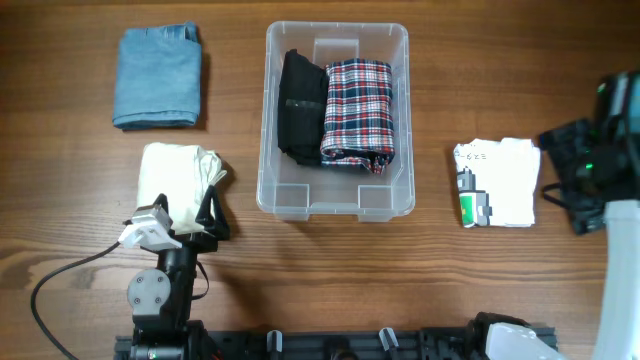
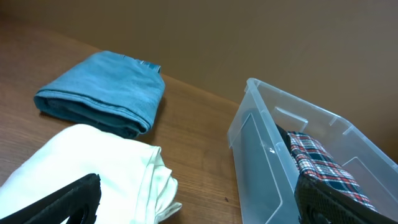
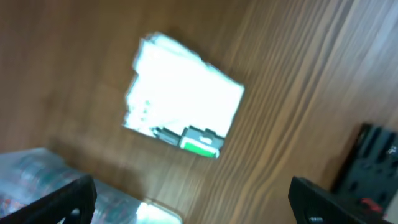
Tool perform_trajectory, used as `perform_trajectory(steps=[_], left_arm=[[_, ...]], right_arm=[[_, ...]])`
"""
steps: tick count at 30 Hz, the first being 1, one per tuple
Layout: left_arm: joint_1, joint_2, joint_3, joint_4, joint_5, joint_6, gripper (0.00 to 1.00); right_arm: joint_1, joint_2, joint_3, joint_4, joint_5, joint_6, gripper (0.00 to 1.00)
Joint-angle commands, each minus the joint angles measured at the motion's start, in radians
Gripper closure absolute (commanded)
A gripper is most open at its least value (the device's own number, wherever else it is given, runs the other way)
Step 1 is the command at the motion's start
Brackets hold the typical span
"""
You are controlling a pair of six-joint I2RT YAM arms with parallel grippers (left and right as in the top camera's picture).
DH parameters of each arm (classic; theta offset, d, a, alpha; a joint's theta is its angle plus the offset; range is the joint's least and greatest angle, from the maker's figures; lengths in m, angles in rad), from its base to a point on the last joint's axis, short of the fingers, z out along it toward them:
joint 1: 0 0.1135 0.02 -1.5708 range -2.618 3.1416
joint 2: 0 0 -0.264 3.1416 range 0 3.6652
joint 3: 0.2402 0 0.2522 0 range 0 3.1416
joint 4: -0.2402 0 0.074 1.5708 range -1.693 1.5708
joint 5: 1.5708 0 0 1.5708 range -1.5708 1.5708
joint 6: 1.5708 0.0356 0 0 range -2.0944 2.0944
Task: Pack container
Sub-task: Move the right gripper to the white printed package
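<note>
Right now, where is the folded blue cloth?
In the overhead view the folded blue cloth lies at the upper left, on the robot's left side, left of the clear container and beyond the cream cloth.

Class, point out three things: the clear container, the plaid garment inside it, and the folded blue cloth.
container (image 1: 335, 192): overhead view, bare base, end nearest robot.
plaid garment (image 1: 358, 105): overhead view, middle of top fold.
blue cloth (image 1: 157, 77): overhead view, centre of top face.

This is looking like a robotics lab bench, with a black mounting rail (image 1: 330, 345) and loose cable (image 1: 60, 285) lying behind the left gripper (image 1: 187, 210) on a wood-grain table (image 1: 80, 170) and a bare tan wall (image 2: 249, 37) rising ahead of it.
</note>
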Motion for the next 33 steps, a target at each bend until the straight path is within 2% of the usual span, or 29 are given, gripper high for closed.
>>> perform_trajectory(steps=[1,7,21,33], left_arm=[[0.006,-0.002,-0.006,-0.003,0.011,0.020,0.00],[0.006,-0.002,-0.006,-0.003,0.011,0.020,0.00],[0.006,-0.002,-0.006,-0.003,0.011,0.020,0.00],[0.006,-0.002,-0.006,-0.003,0.011,0.020,0.00]], right_arm=[[-0.004,-0.023,-0.209,0.124,-0.135,0.056,0.00],[-0.004,-0.023,-0.434,0.280,-0.172,0.124,0.00],[-0.010,-0.021,-0.715,0.552,-0.089,0.178,0.00],[-0.011,0.034,-0.753,0.734,-0.063,0.129,0.00]])
